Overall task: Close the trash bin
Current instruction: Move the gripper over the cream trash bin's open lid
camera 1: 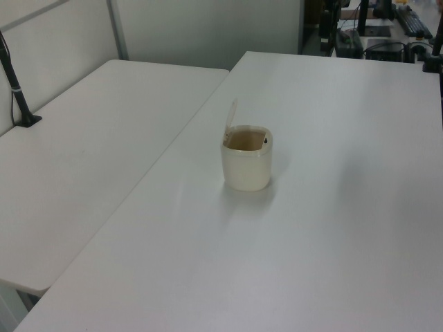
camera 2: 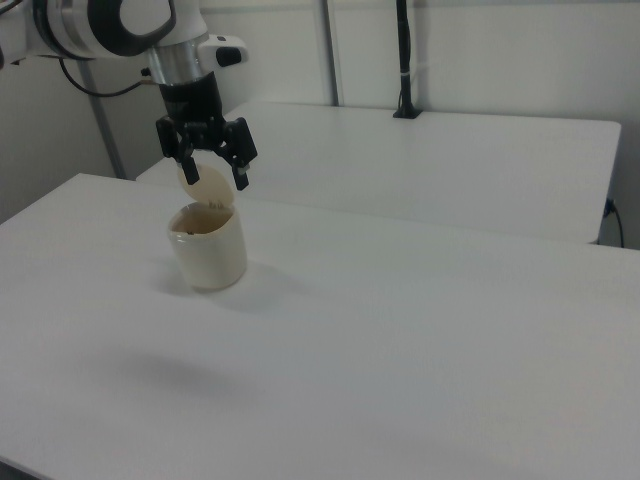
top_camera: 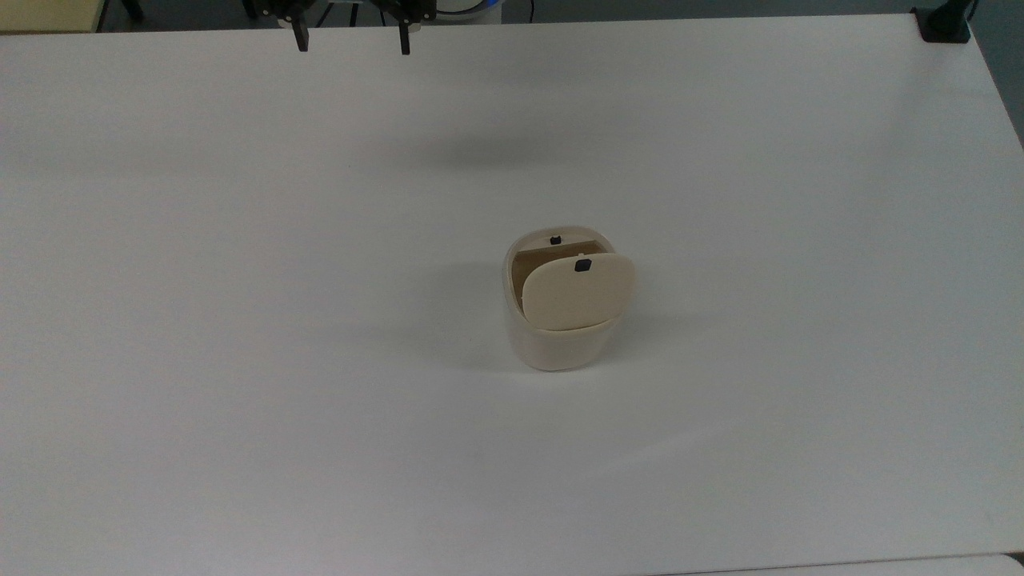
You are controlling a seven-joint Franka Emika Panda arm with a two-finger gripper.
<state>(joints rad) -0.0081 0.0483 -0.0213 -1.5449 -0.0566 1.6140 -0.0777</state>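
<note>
Cream trash bin (top_camera: 560, 336) sitting roughly mid-table on the white table (top_camera: 240, 320), a bit right of centre in the top view. Lid (top_camera: 578, 292) up, standing nearly upright off the hinge on the near side in the top view; in the left view same lid (camera 1: 231, 114) rising thin and edge-on from the bin's left rim. Small black latch tab (top_camera: 582, 265) near the lid's free edge, a matching black catch (top_camera: 555, 238) on the far rim. Brownish interior (camera 1: 242, 141) open to the air.

Gripper (top_camera: 353, 38) way off at the far edge of the table in the top view, fingers spread wide apart, holding nothing. In the right view gripper (camera 2: 211, 167) hanging in the air and overlapping the raised lid (camera 2: 206, 186), but going by the top view well apart from the bin, not touching.

Nothing lying on the table between gripper and bin, just a soft shadow (top_camera: 480, 152) on the surface. Second white table (camera 1: 90, 138) butted up on the left view's left, with a black clamp post (camera 1: 17, 90) on it. Another black clamp (top_camera: 944, 24) at the far right corner in the top view.
</note>
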